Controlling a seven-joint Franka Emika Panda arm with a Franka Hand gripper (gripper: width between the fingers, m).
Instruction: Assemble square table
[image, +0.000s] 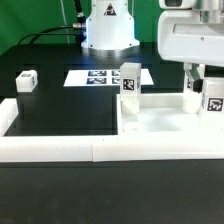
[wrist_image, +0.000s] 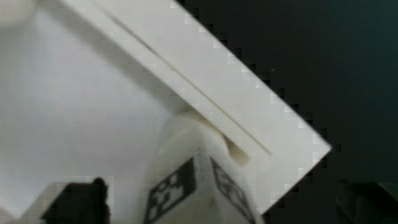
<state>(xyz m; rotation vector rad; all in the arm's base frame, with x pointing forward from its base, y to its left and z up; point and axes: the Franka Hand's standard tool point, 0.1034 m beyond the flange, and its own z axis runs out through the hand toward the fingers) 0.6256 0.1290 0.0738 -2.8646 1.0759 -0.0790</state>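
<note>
Tabletop (image: 165, 125) lies flat, pushed up against the border wall (image: 60, 150). Likely reason: the wall braces it so it cannot slide while legs are fitted.

Leg post A (image: 213, 97) stands upright at the tabletop's near corner on the exterior view's right, tag facing the camera. In the wrist view its foot (wrist_image: 187, 185) meets the tabletop (wrist_image: 89, 90) close to the edge. It is probably seated in a corner hole, but the hole itself is hidden.

Leg post B (image: 130, 82) stands upright at the tabletop's far corner, on the exterior view's left. Judged placed for the same reason.

Leg post C (image: 25, 80) rests off the tabletop, well apart from it toward the exterior view's left. The marker board (image: 95, 77) lies beyond the tabletop's far edge.

Arm pose: wrist vertical over post A's corner, gripper (image: 200, 82) pointing straight down and low, level with the post's upper part.

Hand state: jaws apart. One finger (wrist_image: 71, 202) visible in the wrist view shows a clear gap to post A, so nothing is clamped. The other finger shows at that view's bottom right.
</note>
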